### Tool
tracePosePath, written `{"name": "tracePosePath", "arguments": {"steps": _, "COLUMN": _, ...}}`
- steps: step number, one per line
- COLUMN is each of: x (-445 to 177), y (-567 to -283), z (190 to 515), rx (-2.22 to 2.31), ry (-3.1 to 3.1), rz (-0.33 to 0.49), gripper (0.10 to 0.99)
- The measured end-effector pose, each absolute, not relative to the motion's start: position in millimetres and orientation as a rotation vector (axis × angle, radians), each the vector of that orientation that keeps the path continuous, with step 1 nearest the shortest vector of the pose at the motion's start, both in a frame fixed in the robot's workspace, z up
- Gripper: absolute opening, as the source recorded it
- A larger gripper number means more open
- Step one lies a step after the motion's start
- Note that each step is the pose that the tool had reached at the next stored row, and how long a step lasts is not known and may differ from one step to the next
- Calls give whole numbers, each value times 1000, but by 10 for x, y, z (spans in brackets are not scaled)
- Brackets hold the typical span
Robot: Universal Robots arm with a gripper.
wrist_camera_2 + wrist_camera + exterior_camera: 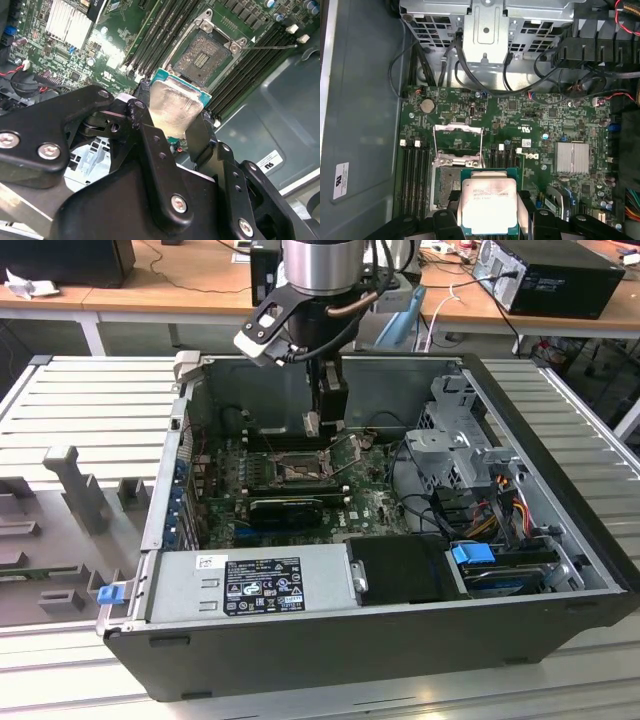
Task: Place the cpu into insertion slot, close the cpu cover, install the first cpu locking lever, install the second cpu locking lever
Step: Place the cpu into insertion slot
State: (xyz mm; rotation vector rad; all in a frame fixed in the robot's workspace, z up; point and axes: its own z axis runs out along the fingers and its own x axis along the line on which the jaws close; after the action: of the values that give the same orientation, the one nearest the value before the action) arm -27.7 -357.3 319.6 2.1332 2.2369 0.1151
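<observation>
Cpu: the cpu (pixel 488 205) is hanging flat and clear of the board, its smooth silvery-beige lid up and a thin green edge showing.
Gripper: the gripper (pixel 488 212) is pinching the chip by two opposite edges between its black fingers.
Insertion slot: the insertion slot (pixel 445 187) is lying open just beside and below the chip, with a dark pin field inside a metal rim; in the exterior view it is sitting slightly toward the exterior view's left of the gripper.
Cpu cover: the cpu cover (pixel 458 129), a thin metal frame, is resting flipped back off the slot, probably near upright.
Surroundings: the green motherboard (pixel 520 115) is lying inside the open computer case (pixel 300 640) on the ribbed desk (pixel 90 410).
</observation>
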Motion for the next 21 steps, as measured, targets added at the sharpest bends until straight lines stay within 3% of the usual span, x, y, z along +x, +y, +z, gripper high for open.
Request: {"name": "tracePosePath", "arguments": {"steps": 21, "x": -281, "y": -3569, "z": 2890, "rx": 2189, "ry": 2181, "rz": 112, "gripper": 529}}
